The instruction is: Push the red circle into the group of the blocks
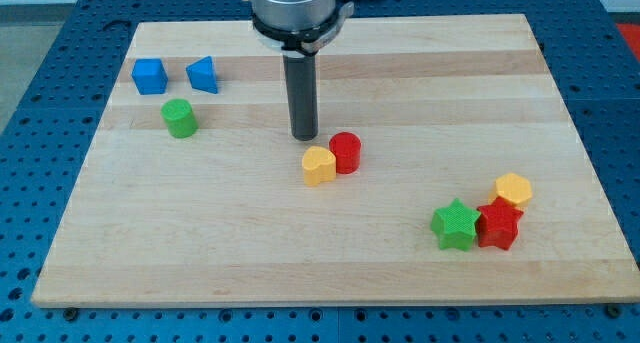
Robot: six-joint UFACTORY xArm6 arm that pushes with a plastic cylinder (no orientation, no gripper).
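The red circle [346, 151] stands near the board's middle, touching a yellow block [318, 167] on its lower left. My tip [304, 136] is just above and to the left of both, a short gap from the red circle. A group of three blocks lies at the view's lower right: a green star [455, 225], a red star [498, 226] and a yellow hexagon [513, 191], close together.
A blue cube [149, 75], a blue triangle [202, 74] and a green cylinder [180, 117] sit at the view's upper left. The wooden board [420, 83] lies on a blue perforated table.
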